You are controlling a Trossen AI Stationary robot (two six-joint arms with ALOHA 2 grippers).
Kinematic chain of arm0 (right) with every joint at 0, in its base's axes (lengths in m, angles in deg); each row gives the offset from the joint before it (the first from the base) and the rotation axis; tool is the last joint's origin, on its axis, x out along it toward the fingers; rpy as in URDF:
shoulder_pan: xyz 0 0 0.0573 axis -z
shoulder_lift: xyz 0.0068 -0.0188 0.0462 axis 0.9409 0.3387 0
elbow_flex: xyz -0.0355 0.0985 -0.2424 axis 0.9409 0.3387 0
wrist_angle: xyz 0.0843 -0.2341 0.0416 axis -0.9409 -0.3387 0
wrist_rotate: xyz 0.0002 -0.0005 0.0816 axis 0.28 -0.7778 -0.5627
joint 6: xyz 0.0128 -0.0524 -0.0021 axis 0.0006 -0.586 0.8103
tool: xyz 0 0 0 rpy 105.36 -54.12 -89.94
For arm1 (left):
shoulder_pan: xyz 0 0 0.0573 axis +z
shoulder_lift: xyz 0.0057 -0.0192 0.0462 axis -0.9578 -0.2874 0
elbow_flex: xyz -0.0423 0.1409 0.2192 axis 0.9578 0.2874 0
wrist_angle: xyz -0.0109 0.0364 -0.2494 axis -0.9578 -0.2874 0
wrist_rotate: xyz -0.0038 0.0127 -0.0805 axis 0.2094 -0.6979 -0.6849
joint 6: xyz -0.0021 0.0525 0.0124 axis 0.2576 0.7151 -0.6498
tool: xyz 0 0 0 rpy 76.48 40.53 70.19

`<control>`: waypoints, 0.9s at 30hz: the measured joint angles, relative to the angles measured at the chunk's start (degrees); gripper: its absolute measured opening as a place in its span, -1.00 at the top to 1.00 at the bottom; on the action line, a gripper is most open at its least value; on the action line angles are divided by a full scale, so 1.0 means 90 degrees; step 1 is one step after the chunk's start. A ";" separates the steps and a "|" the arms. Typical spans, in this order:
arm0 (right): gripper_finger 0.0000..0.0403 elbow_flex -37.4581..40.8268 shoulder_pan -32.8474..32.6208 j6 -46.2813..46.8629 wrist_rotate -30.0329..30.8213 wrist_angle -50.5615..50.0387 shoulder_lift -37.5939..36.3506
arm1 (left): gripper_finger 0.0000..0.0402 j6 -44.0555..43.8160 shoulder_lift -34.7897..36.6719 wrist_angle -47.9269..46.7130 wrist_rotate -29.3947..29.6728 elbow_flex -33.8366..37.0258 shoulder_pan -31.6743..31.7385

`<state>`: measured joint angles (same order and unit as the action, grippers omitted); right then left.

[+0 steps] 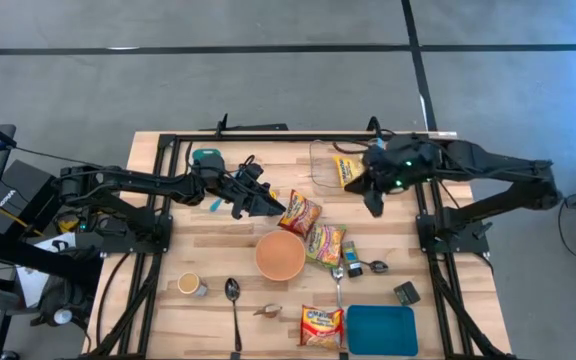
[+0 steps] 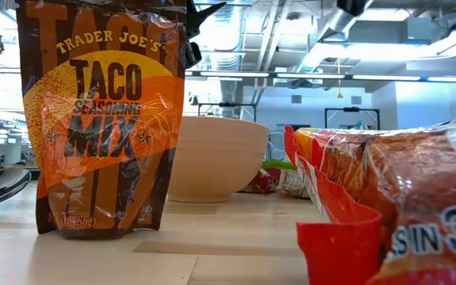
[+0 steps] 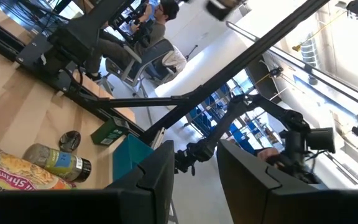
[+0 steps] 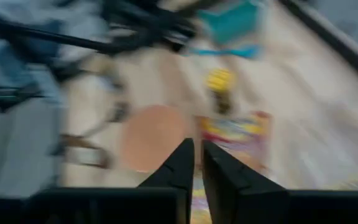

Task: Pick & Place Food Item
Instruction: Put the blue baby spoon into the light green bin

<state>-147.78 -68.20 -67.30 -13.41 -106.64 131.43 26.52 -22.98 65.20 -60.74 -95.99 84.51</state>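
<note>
A taco seasoning packet (image 1: 299,213) stands clear of the left end effector (image 1: 271,206), near the middle of the desk (image 1: 218,255). In the low view the same packet (image 2: 101,119) is seen upright, standing with its bottom edge on the desk surface. Behind it, on the side towards the far edge, a tan bowl (image 1: 280,255) is placed, and a second orange food packet (image 1: 325,244) lies touching or almost touching the bowl's rim.

The right end effector (image 1: 375,205) is raised above the desk near its far right part, with its two fingers (image 4: 182,168) brought nearly together and nothing between them. A clear container (image 1: 328,165) with a yellow packet (image 1: 348,172) in it is found just beside the right arm.

Around the bowl the desk is crowded. A noodle packet (image 1: 321,326) lies at the near edge, with a blue tray (image 1: 381,330) beside it. A metal spoon (image 1: 233,300) and a small cup (image 1: 190,285) are set to the left of the bowl. A small jar (image 1: 353,253) and a dark scoop (image 1: 377,267) lie to the right of the second packet. A teal object (image 1: 206,158) rests at the far left.

In the left wrist view a seated person (image 3: 148,31) is seen in the room beyond the desk.
</note>
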 joint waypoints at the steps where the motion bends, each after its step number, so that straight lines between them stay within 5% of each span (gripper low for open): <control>1: 0.94 0.0000 -0.0111 -0.0001 -0.0204 0.0190 -0.0021 | 0.42 0.0001 0.0000 -0.0001 0.0000 0.0000 0.0002; 6: 0.97 0.0000 -0.0694 -0.0293 -0.0792 0.1020 -0.0046 | 0.42 0.0000 0.0000 0.0000 0.0000 0.0000 0.0002; 13: 0.98 0.0005 -0.1156 -0.0329 -0.0790 0.1407 0.0022 | 0.42 0.0098 0.0000 0.0000 0.0002 0.0000 -0.0001; 27: 1.00 0.0005 -0.1174 -0.0261 -0.0113 0.1373 0.0060 | 0.44 0.0556 0.0002 0.1142 0.0333 0.0000 -0.0035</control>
<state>-147.74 -78.76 -69.65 -14.43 -94.29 131.98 31.53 -22.96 75.47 -57.74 -95.99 84.19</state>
